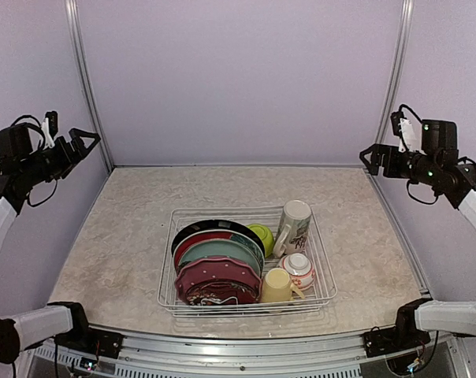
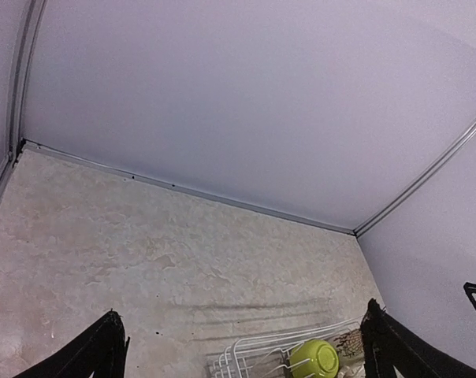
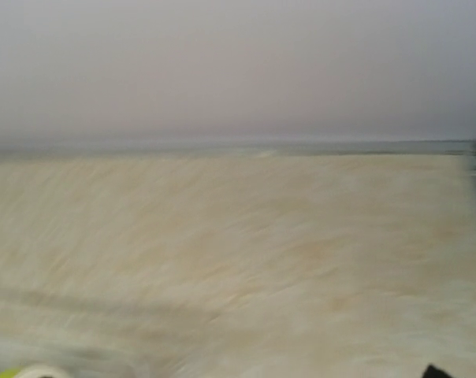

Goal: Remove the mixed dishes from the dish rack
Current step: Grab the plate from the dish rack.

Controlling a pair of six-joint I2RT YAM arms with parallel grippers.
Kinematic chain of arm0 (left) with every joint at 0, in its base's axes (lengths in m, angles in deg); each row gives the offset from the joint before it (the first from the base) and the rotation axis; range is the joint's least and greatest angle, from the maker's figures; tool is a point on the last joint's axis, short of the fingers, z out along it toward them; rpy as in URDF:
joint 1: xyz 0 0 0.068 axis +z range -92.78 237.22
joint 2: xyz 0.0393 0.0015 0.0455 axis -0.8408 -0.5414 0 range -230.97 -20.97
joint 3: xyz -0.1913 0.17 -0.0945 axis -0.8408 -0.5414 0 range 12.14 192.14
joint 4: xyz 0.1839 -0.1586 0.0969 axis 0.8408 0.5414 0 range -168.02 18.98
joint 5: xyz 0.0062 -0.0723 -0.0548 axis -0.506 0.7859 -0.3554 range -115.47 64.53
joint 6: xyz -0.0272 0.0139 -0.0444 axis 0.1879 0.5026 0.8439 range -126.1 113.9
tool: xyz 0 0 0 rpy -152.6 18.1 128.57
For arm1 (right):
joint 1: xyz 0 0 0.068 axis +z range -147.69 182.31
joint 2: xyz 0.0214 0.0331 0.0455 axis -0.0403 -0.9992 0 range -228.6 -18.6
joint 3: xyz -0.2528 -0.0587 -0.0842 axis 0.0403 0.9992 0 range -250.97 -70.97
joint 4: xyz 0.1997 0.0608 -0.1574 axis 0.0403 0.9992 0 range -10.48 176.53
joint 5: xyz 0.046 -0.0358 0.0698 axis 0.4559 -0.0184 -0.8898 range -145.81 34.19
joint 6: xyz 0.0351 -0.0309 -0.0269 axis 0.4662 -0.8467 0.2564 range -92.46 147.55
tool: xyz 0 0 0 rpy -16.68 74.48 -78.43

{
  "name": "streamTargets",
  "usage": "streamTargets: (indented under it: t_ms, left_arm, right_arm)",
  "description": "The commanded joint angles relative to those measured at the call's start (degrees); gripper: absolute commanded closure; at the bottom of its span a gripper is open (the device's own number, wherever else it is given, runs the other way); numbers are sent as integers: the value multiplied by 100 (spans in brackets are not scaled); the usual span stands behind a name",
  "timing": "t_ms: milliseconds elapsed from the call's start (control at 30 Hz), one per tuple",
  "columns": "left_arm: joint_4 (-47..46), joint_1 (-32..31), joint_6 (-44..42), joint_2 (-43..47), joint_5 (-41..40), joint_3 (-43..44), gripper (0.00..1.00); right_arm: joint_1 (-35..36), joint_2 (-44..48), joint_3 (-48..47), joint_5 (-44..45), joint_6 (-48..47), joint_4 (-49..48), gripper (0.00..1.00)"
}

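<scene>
The white wire dish rack [image 1: 246, 209] stands mid-table. It holds the black-rimmed plate [image 1: 214, 228], teal-green plate [image 1: 222, 252], pink dotted plate [image 1: 214, 272] and dark red patterned plate [image 1: 213, 294], all on edge. Beside them are the lime-green bowl [image 1: 262, 236], tall cream mug [image 1: 294, 227], white-and-red bowl [image 1: 299, 270] and pale yellow mug [image 1: 277, 286]. My left gripper [image 1: 84, 142] is open and empty, high at the far left. My right gripper [image 1: 370, 157] is high at the far right, apart from the rack. The left wrist view shows the bowl [image 2: 315, 358] and a rack corner [image 2: 236, 354].
The table is beige marbled stone [image 1: 135, 236], closed in by pale lilac walls with metal corner posts [image 1: 87, 87]. The arm bases sit at the near edge [image 1: 72, 323]. The right wrist view is motion-blurred, with one dark fingertip [image 3: 435, 370] at its bottom edge.
</scene>
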Motion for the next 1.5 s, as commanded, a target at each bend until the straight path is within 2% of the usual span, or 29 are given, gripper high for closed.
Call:
streamTargets:
  t_ms: [0, 167, 233, 333, 433, 500, 567, 667, 800, 967, 1200, 1400, 1467]
  left_arm:
    - [-266, 0, 93, -117, 530, -125, 1]
    - [-306, -134, 120, -297, 779, -156, 1]
    - [-267, -191, 138, -436, 874, -115, 1]
    - [-269, -231, 168, -612, 979, -103, 1]
    - [-274, -260, 188, -697, 1005, -104, 1]
    - [-277, -273, 199, -723, 1003, -115, 1]
    - [-277, -281, 204, -747, 989, -115, 1]
    - [-261, -282, 213, -795, 988, -109, 1]
    - [-251, -291, 213, -827, 968, -115, 1]
    - [-233, -323, 196, -864, 934, -115, 1]
    - [-216, -405, 173, -892, 911, -116, 1]
    - [-202, -411, 160, -884, 881, -115, 1]
    - [-191, -438, 143, -880, 838, -123, 1]
  right_arm:
    - [654, -365, -160, -708, -473, -90, 2]
    - [1551, -890, -286, -823, -887, -152, 4]
    - [1964, -1145, -392, -510, -977, -81, 4]
    - [2597, -1646, -670, 325, -897, 143, 2]
    - [3310, -2193, -1046, 1806, -587, 413, 0]
    - [3580, -2475, -1211, 2149, -506, 500, 0]
    - [3729, -2570, -1186, 1985, -641, 353, 0]
    - [4063, -2377, -859, 1574, -1424, -148, 0]
    - [4082, -2331, -945, 458, -1864, -70, 0]
    - [4123, -2591, -1072, -818, -2176, -51, 12]
    - [4205, -2782, -1111, -1774, -2613, -164, 13]
    - [4214, -3278, -1464, -1883, -2904, 200, 32]
    - [4214, -3342, -1470, -1860, -2966, 180, 36]
